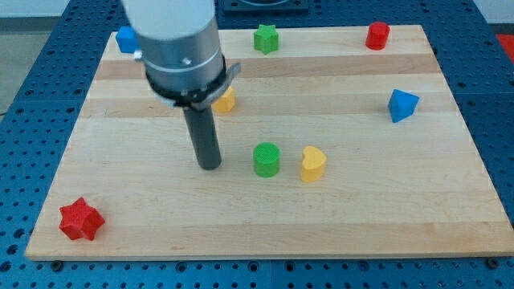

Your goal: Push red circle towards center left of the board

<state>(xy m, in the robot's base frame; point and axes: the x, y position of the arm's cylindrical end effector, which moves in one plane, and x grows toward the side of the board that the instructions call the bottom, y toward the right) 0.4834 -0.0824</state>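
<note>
The red circle point(377, 35) is a short red cylinder at the view's top right, near the board's top edge. My tip point(210, 166) rests on the board left of centre, far to the left of and below the red circle. The nearest block to my tip is the green circle point(267, 159), a short way to its right. The arm's grey body point(178, 40) rises over the top left of the board.
A yellow heart point(312, 163) sits right of the green circle. A yellow block point(226, 100) is partly hidden behind the arm. A green star point(267, 38), a blue block point(126, 38), a blue triangle point(401, 105) and a red star point(80, 219) lie around the wooden board point(361, 217).
</note>
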